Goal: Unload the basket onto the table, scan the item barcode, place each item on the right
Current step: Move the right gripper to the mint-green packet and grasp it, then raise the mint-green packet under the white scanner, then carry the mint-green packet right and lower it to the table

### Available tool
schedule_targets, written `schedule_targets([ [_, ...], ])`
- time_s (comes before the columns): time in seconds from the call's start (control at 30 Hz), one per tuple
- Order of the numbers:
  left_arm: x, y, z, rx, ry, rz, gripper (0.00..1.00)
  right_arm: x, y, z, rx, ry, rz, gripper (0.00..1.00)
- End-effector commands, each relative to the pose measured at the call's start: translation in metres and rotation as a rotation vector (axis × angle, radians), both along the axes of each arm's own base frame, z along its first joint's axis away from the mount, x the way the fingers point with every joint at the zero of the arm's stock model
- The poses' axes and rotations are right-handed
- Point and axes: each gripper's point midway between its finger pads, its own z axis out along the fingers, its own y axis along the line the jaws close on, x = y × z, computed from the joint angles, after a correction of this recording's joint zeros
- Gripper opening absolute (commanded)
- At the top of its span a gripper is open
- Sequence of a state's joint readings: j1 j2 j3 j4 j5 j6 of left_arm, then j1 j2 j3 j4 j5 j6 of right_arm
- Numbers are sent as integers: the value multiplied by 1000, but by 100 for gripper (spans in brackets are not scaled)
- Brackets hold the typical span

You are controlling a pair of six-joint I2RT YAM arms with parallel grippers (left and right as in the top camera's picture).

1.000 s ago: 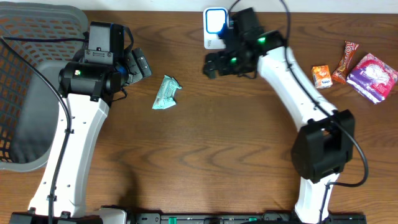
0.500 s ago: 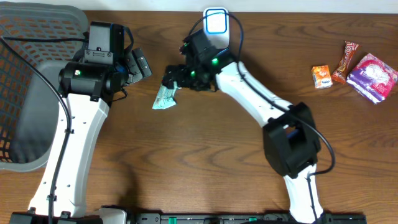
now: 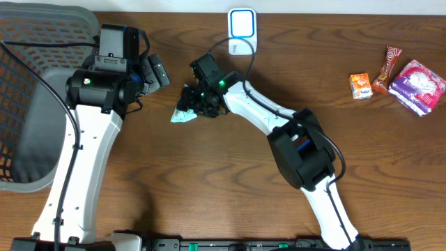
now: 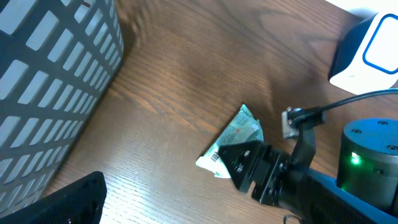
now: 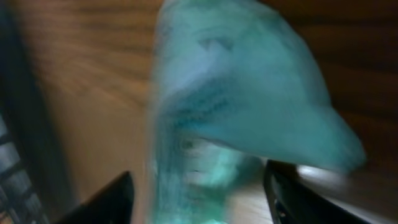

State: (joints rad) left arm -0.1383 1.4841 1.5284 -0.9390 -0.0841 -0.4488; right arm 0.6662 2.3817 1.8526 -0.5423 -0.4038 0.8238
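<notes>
Green packet (image 3: 180, 116) lies between the fingers of your right gripper (image 3: 191, 104), clamped or not I cannot tell; pinch squarely, leaving its barcode (image 4: 212, 157) clear for the scanner (image 3: 242, 24) at the table's far edge.

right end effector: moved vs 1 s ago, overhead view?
Yes. The right end effector went left, away from the scanner it was beside, and is now at the packet.

Overhead looks down; both wrist views share the packet (image 4: 239, 130).
</notes>
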Motion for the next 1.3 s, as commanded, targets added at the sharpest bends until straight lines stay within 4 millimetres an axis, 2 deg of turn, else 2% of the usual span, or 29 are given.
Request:
schedule_targets([
  [0.0,1,2,1,1,0,12,98,-1,-8,-27,-51,21,-7,26],
  [0.07,1,2,1,1,0,12,98,6,-11,-21,-59,-37,28,4],
  [0.1,1,2,1,1,0,12,98,11,-14,-18,-71,-62,31,1],
  [0.17,1,2,1,1,0,12,98,20,-22,-6,-92,-115,33,1],
  [0.27,1,2,1,1,0,12,98,38,-43,24,-170,-242,46,1],
  [0.37,1,2,1,1,0,12,98,55,-83,56,-376,-396,47,1],
  [0.43,1,2,1,1,0,12,98,64,-123,80,-600,-493,39,1],
  [0.5,1,2,1,1,0,12,98,65,-163,100,-838,-556,24,1],
  [0.6,1,2,1,1,0,12,98,59,-210,118,-1138,-573,17,2],
  [0.7,1,2,1,1,0,12,98,50,-232,111,-1270,-529,49,4],
  [0.83,1,2,1,1,0,12,98,46,-244,90,-1305,-476,72,7],
  [1.03,1,2,1,1,0,12,98,43,-247,60,-1332,-436,106,10],
  [1.13,1,2,1,1,0,12,98,39,-247,44,-1328,-408,119,15],
  [1.2,1,2,1,1,0,12,98,34,-243,26,-1299,-366,151,17],
  [1.27,1,2,1,1,0,12,98,28,-238,13,-1256,-328,178,23],
])
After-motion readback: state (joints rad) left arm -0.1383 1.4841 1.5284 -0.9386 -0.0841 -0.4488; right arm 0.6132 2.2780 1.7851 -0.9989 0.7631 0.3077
